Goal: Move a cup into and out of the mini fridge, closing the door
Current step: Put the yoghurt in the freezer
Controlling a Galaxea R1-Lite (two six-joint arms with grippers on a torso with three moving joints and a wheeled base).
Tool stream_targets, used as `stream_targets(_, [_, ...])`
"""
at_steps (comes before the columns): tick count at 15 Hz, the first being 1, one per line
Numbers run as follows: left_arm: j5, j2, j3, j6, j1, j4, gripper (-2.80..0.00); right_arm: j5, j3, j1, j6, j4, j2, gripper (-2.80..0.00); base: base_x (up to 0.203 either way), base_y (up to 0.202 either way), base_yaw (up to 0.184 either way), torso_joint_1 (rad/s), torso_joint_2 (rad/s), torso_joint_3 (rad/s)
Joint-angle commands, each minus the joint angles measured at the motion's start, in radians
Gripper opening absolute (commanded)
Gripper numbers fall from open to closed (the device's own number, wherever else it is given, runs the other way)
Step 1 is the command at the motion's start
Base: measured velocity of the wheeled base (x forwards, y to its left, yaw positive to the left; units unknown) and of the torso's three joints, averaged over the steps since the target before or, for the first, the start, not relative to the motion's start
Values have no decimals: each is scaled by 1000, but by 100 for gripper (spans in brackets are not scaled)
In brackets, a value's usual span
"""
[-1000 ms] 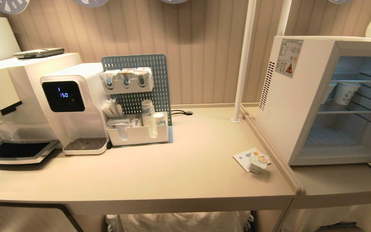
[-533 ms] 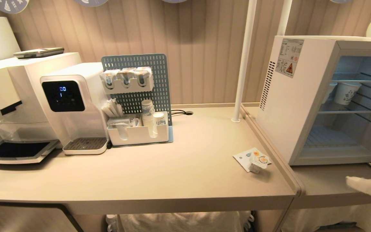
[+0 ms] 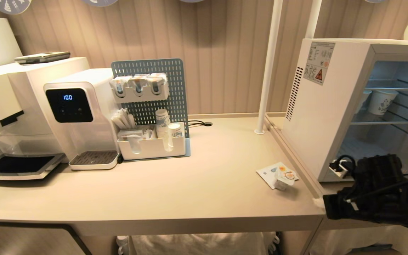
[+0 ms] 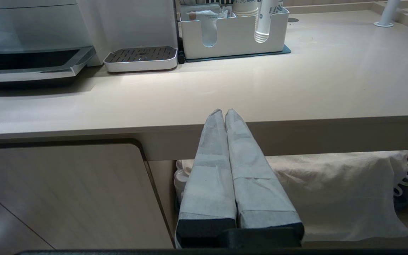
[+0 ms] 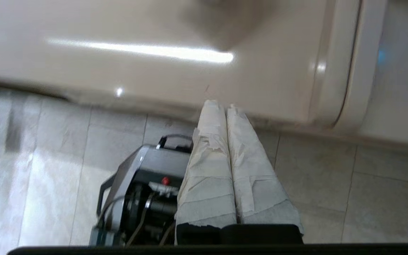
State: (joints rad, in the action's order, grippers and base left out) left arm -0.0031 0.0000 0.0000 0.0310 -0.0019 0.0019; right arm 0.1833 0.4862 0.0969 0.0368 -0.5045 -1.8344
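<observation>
Tiny white plastic pot with orange-marked foil top [image 3: 284, 178]: on the beige tabletop [image 3: 197, 184], near its right edge, tipped slightly, resting on a white paper card [image 3: 268, 173]. Untouched, well apart from both grippers.

Boxy white mini fridge [image 3: 319, 109] just right of the pot, on the adjoining lower counter, side vents and warning sticker facing the camera. Interior exposed; wire shelves visible, a taller white paper cup with blue pattern [image 3: 381, 101] on the middle shelf. Door barely visible at the frame's right edge.

Right gripper [image 5: 222, 109]: paper-wrapped fingers pressed together, nothing between them. Pointing downward at the table's front edge, tiled floor and the robot's dark base [image 5: 143, 198] beneath. In the head view, black right arm [image 3: 377, 198] reaching across the fridge's lower front from the right, partly masking the fridge floor; whitish fingertip at the table's front right corner.

Left gripper [image 4: 224, 114]: wrapped fingers closed together, empty, held low before the table's front edge, level with the underside.

Further left on the table: white caddy with blue pegboard back [image 3: 151, 109] holding stacked paper cups, white water dispenser with lit dark display [image 3: 80, 117], larger white machine with dark tray [image 3: 16, 141]. White pole [image 3: 268, 67] standing between caddy and fridge.
</observation>
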Motion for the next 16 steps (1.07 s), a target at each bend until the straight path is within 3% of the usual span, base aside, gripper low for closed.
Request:
stream_targets(1, [0,-2,0,-9,0,0,-280,-76,33,18,30,-278,-223,-280,0,0,0,0,0,0])
stream_targets(4, [2,-2,0,-13,0,-2,-280,-252,57,66,45,-668,-419,-280,0,0,0,0,0,0])
stream_targets(6, [2,-2,0,-13,0,-2,-280,-341,81,129,49,-758,-462,-280,0,0,0,0,0,0])
stream_targets(11, [2,-2,2,-11,0,-3,-280,-336,44,147,46,-748,-447,-280,0,0,0,0,0,0])
stream_targets(16, [0,-2,0,-10,0,-3,-280,-293,29,112,10,-754,-455,-280,0,0,0,0,0,0])
